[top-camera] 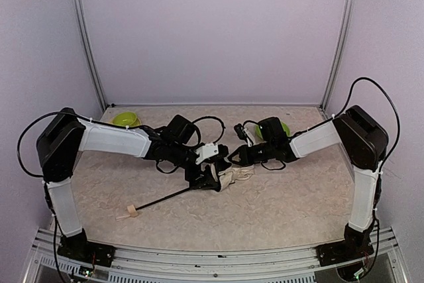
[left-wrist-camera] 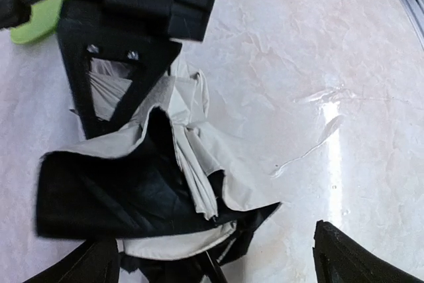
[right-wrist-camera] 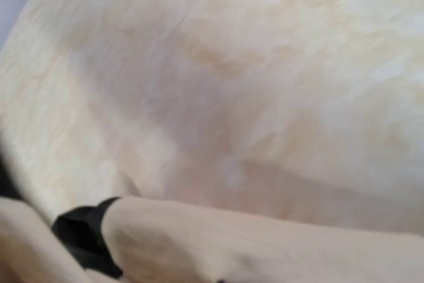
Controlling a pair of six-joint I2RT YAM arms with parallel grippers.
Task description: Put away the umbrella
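The umbrella lies on the table between the two arms, its cream canopy bunched up. Its thin black shaft runs toward the near left and ends in the wooden knob handle. My left gripper sits over the canopy's left end. In the left wrist view this gripper is wide open, with crumpled cream and black fabric lying between the fingers. My right gripper is shut on the canopy's far edge, and its black fingers meet the fabric there. Cream fabric fills the bottom of the right wrist view.
A lime-green bowl stands at the back left, behind the left arm. A second green one is behind the right wrist. Cables loop around both wrists. The marbled beige tabletop extends to purple walls at the back and sides.
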